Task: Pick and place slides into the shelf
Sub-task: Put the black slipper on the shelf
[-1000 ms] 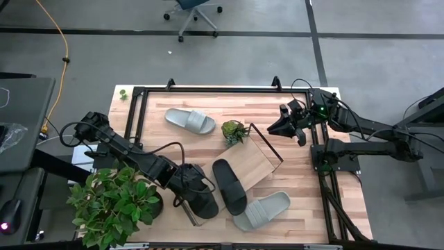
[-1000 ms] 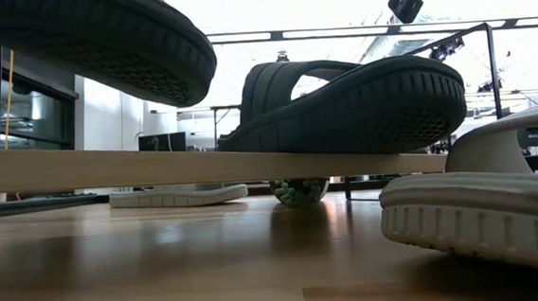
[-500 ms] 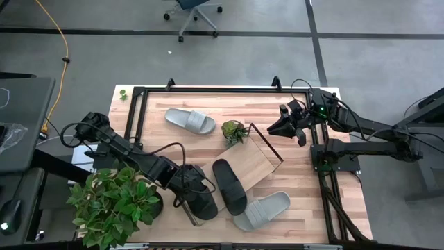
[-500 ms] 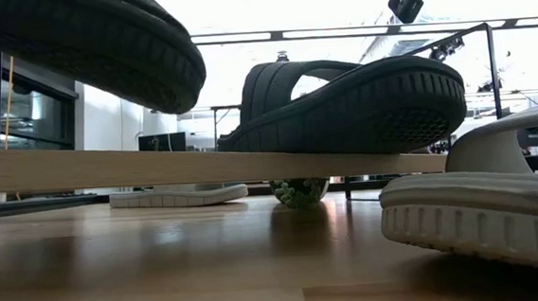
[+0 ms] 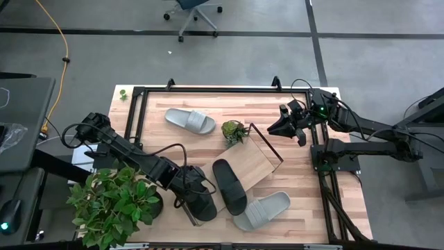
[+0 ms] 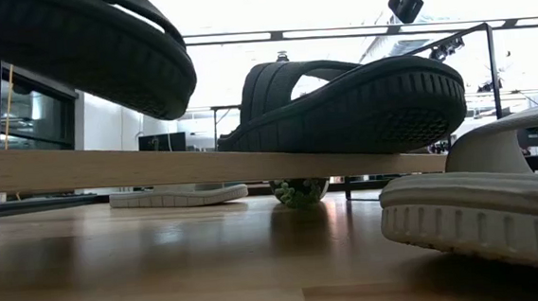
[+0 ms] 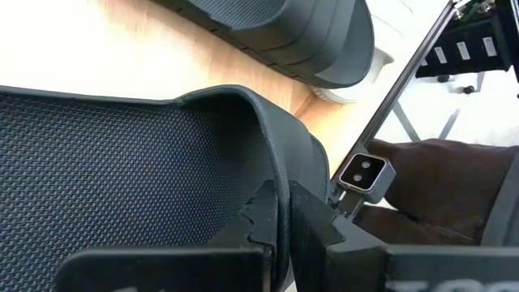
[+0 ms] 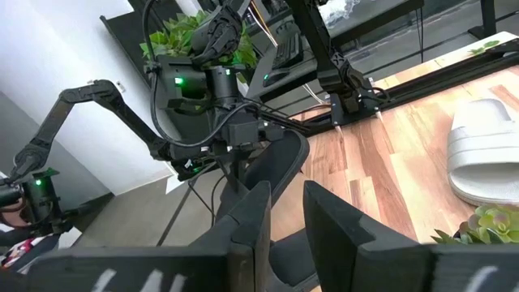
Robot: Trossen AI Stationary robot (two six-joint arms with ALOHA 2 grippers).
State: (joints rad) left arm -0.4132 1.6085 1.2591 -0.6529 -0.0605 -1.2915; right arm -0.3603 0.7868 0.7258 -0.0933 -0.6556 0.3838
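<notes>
My left gripper (image 5: 189, 189) is shut on a black slide (image 5: 205, 203) near the table's front left. In the low view this slide (image 6: 72, 50) hangs above the near end of the shelf plank (image 6: 203, 163). A second black slide (image 5: 229, 186) lies sole down on the shelf (image 5: 258, 161), which stands slantwise at mid-table. One grey slide (image 5: 262, 210) rests on the table at the front right, another (image 5: 189, 120) at the far left. My right gripper (image 5: 283, 129) hangs open and raised at the far right, holding nothing. My left gripper pinches the edge of the black slide's strap, around the slide's middle. One finger (image 7: 258, 217) is on the ribbed footbed side and the other (image 7: 315, 221) on the outer side. The fingers slant down from the table's left. The slide is lifted clear, sole down and tilted.
A small succulent (image 5: 234, 132) stands by the shelf's far end. A big leafy potted plant (image 5: 114, 205) sits at the table's front left corner, beside my left arm. Black rails (image 5: 208, 89) frame the tabletop. Bare wood lies between the far grey slide and the shelf.
The held black slide has edged a little toward the table's left. Its end over the plank has drawn back and stays lifted clear. Both grippers keep their openings.
</notes>
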